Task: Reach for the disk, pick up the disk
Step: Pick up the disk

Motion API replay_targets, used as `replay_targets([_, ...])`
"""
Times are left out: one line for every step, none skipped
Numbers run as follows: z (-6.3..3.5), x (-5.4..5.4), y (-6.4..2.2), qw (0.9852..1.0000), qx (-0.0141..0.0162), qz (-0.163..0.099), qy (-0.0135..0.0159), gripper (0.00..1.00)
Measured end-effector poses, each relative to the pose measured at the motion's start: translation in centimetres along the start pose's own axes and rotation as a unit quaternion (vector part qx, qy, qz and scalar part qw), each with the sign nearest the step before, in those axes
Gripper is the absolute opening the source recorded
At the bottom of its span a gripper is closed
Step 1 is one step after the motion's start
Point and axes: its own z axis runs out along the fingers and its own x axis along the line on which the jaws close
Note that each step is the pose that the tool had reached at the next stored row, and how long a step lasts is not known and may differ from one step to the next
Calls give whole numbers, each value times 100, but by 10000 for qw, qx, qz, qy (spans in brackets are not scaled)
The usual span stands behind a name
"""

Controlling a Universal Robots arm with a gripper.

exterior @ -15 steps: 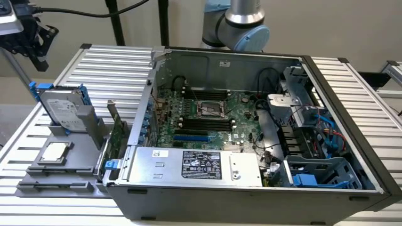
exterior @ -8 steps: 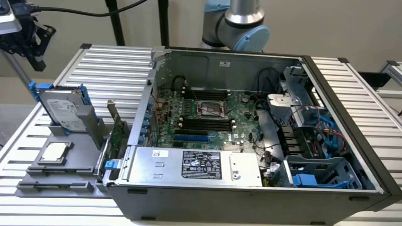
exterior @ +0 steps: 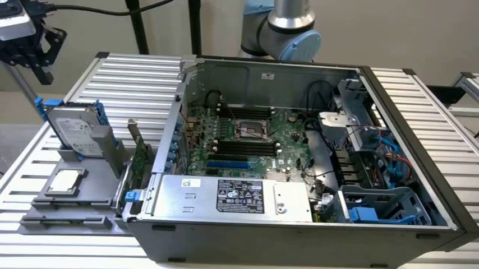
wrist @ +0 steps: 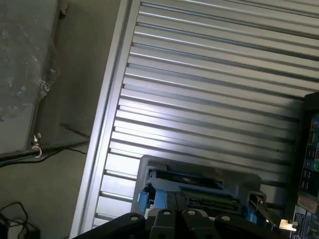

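The disk (exterior: 75,128) is a silver-grey hard drive with a white label in a blue carrier. It stands on edge in a grey holder at the exterior view's left, on the ribbed table. My black gripper (exterior: 42,73) hangs above and a little to the left of it, apart from it, with nothing between its fingers. In the wrist view the gripper (wrist: 175,201) has its fingers pressed together, and the disk (wrist: 199,185) lies just beyond them with its blue frame showing.
An open computer case (exterior: 419,162) takes up the middle and right of the table (exterior: 127,84), with a labelled silver box (exterior: 239,196) at its front. A grey tray (exterior: 45,204) carries a small silver chip (exterior: 64,182). A green card (exterior: 138,154) stands beside the disk.
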Motion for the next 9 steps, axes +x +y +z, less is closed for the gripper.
replay_targets([-1, 0, 0, 10000, 0, -89, 3, 11])
replay_targets([0, 0, 0, 9998, 0, -182, 6, 11])
replay_targets([0, 0, 0, 9996, 0, -272, 8, 11])
replay_targets([0, 0, 0, 9993, 1, -362, 11, 11])
replay_targets([0, 0, 0, 9990, 1, -452, 14, 11])
replay_targets([0, 0, 0, 9985, 1, -544, 17, 11])
replay_targets([0, 0, 0, 9980, 1, -634, 19, 11])
replay_targets([0, 0, 0, 9974, 2, -726, 22, 11])
replay_targets([0, 0, 0, 9967, 2, -816, 25, 11])
